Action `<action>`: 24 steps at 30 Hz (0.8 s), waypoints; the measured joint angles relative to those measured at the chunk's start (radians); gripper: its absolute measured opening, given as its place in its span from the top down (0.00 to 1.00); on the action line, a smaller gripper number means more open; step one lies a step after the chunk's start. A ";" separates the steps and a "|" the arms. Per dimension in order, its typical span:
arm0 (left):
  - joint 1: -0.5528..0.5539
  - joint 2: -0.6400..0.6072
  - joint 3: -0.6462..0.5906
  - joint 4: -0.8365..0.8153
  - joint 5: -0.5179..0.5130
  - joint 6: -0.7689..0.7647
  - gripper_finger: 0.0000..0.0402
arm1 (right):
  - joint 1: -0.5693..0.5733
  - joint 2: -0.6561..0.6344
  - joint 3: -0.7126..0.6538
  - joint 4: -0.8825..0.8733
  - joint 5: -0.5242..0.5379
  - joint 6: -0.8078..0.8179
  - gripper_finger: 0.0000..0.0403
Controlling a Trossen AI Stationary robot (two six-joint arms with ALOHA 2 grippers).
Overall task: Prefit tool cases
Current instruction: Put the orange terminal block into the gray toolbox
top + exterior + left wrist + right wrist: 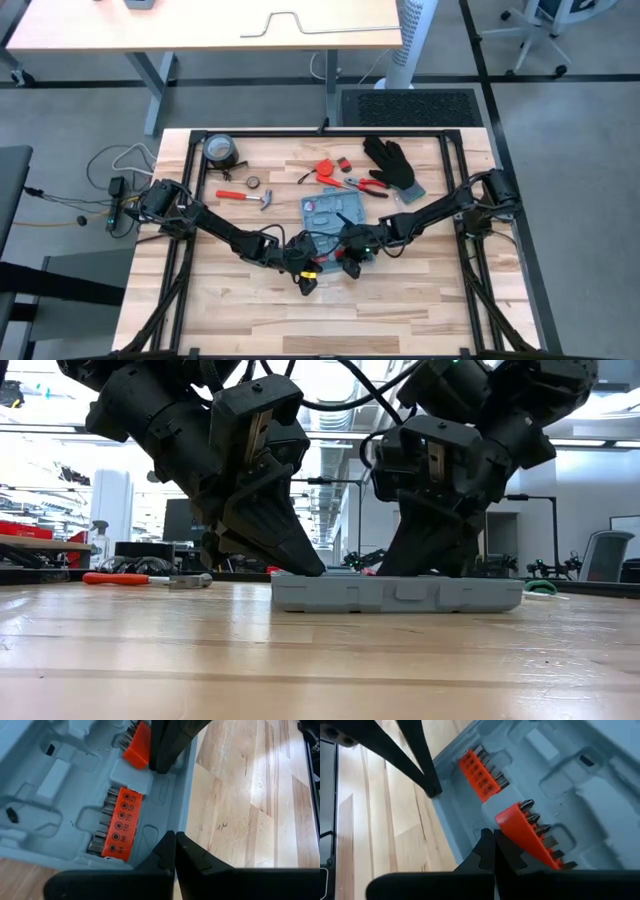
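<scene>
The light-blue tool case (330,212) lies open and flat on the wooden table, grey-blue slots up. One orange bit strip (121,822) sits in a slot by the case's near rim. A second orange bit strip (527,832) lies tilted beside it. My left gripper (175,840) is shut, its tips at the near rim next to the seated strip. My right gripper (493,837) is shut, its tips down beside the tilted strip. In the low view both grippers, left (300,565) and right (420,565), point down onto the case's top. My left gripper sets its shut fingertips (167,845) on the case's near rim (172,815), slanting down from the table's left; the case lies flat on the table. My right gripper has the outer side of one shut finger (512,857) against the tilted strip's lower end (507,822), slanting down from the right. The strip leans in the case, bits raised.
A hammer (245,197) and a tape roll (220,150) lie at the far left of the table. Red pliers (350,180) and a black glove (390,165) lie beyond the case. Bare wood (320,310) spreads toward the near edge.
</scene>
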 joint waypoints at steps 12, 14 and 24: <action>0.000 0.000 -0.001 -0.003 0.000 0.003 1.00 | 0.005 -0.011 0.001 -0.039 -0.036 0.015 1.00; 0.000 0.000 -0.001 -0.003 0.000 0.004 1.00 | 0.009 -0.030 0.000 -0.046 -0.036 0.015 1.00; 0.016 0.002 -0.002 0.045 0.042 0.033 1.00 | 0.006 -0.178 -0.040 -0.206 0.063 0.025 1.00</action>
